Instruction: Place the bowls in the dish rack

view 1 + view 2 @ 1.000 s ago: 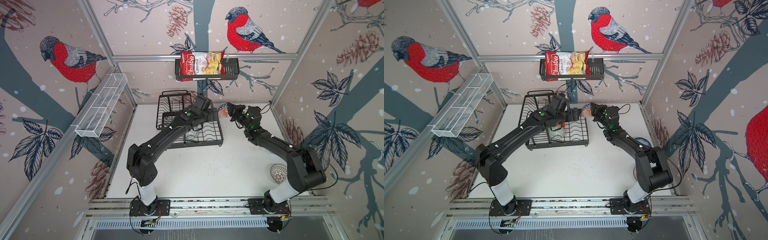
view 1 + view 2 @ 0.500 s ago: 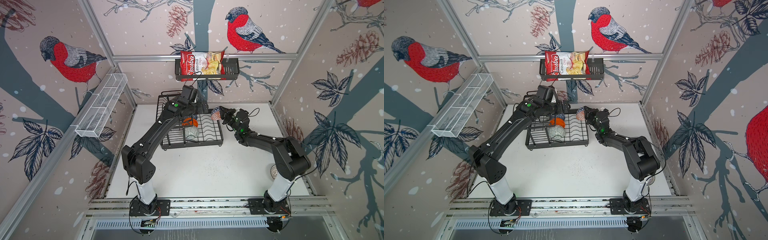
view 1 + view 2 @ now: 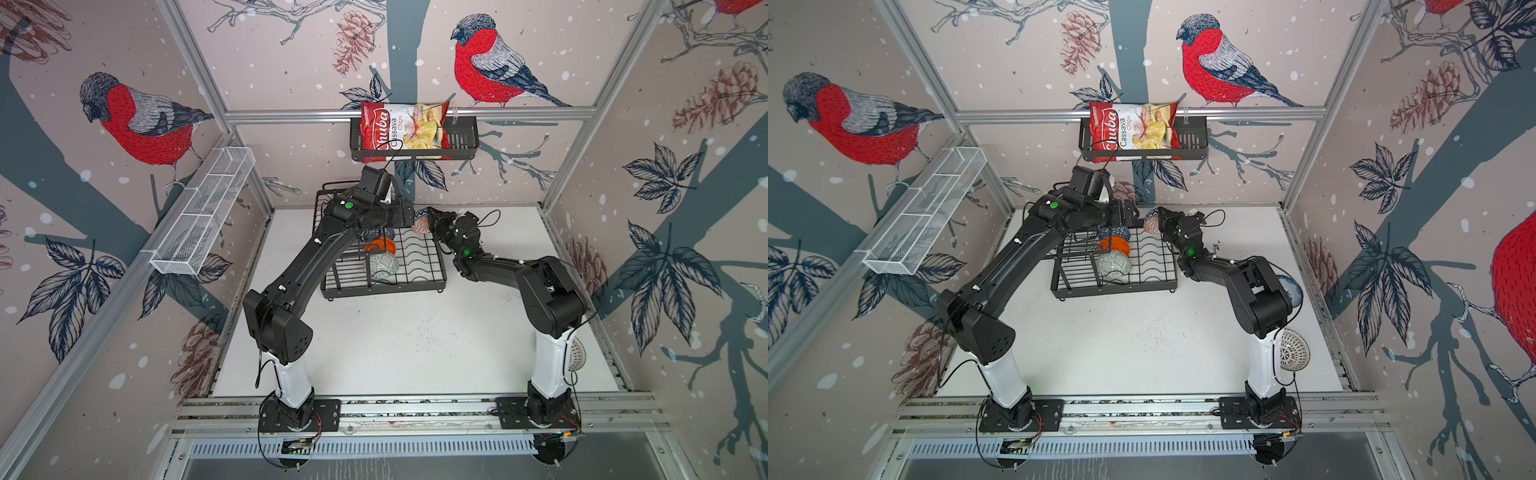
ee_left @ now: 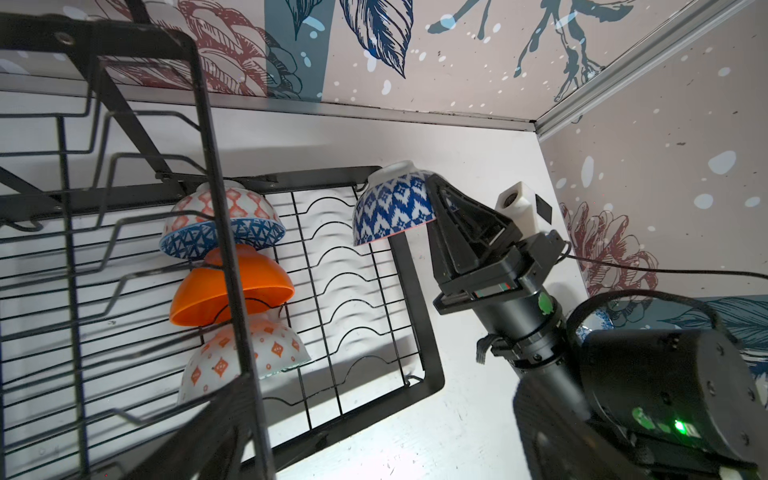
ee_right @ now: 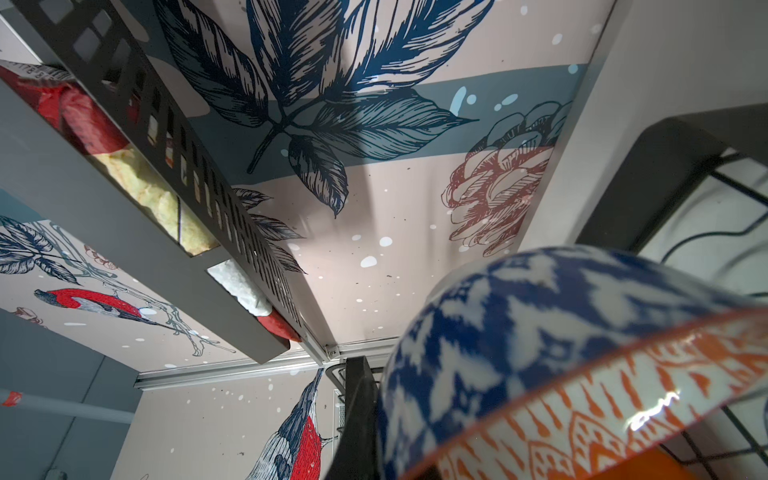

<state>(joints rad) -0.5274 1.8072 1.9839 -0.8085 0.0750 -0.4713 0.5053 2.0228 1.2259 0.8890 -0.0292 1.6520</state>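
The right gripper [image 4: 434,208] is clamped on the rim of a glossy round bowl [image 4: 392,208], blue-and-white zigzag outside with an orange-and-white pattern inside. The bowl hangs on edge at the back right corner of the dish rack [image 4: 417,299]. Its white foot ring points toward the back wall and its mouth toward the front edge of the desk [image 3: 395,345]. Whether it touches the rack's flat black frame I cannot tell.

The rack stands at the back of the desk, left of the middle. It is thin black wire with a wavy slotted base, and its raised upper basket [image 4: 104,31] is on the left side. Three bowls stand on edge in a row from back to front, overlapping, with mouths facing front:
- a red-and-white one with a blue triangle band [image 4: 220,216]
- a plain orange one [image 4: 266,278]
- a white one with orange diamonds [image 4: 274,349]

The wavy wires to their right show bare, down to the rack's front right corner.

The left gripper [image 3: 1128,211] hangs over the back of the rack just beside the held bowl, its jaws wide apart and nothing seen in them.

Two more bowls sit near the desk's right edge — a lattice-patterned one [image 3: 1293,349] by the right arm's base and a blue-flowered one [image 3: 1292,289], half hidden behind that arm's elbow.
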